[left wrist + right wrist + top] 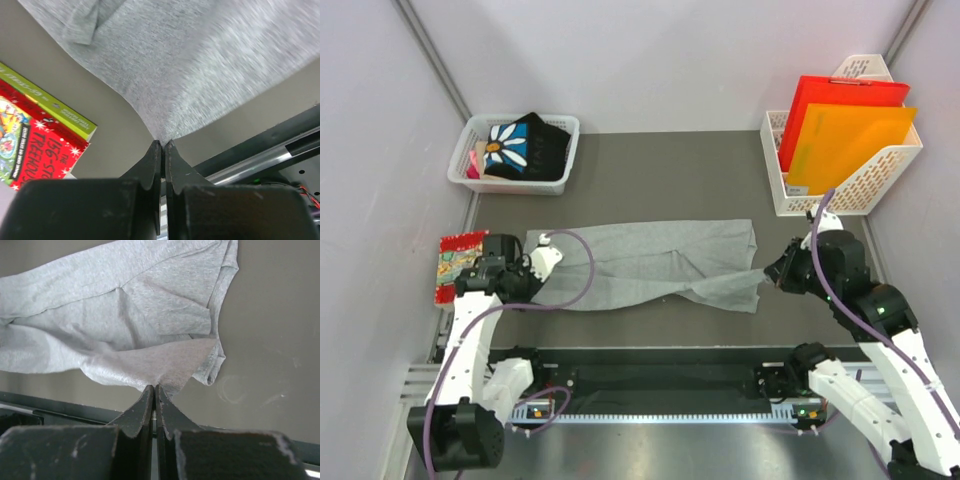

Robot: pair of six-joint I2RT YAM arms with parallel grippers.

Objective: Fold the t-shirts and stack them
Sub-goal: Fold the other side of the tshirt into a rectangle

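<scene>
Now the grey t-shirt (650, 262) lies stretched left to right across the middle of the table (670, 180), rumpled toward its right end. The left gripper (162, 146) is pinched on its near left edge, and the right gripper (154, 389) is clamped on its near right corner. The black t-shirt (535, 145) sits in the white basket (571, 150) at the far left.

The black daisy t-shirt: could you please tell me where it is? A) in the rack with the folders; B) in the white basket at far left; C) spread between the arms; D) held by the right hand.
B: the black daisy t-shirt lies bunched in the white basket; the grey t-shirt is the one spread out.
</scene>
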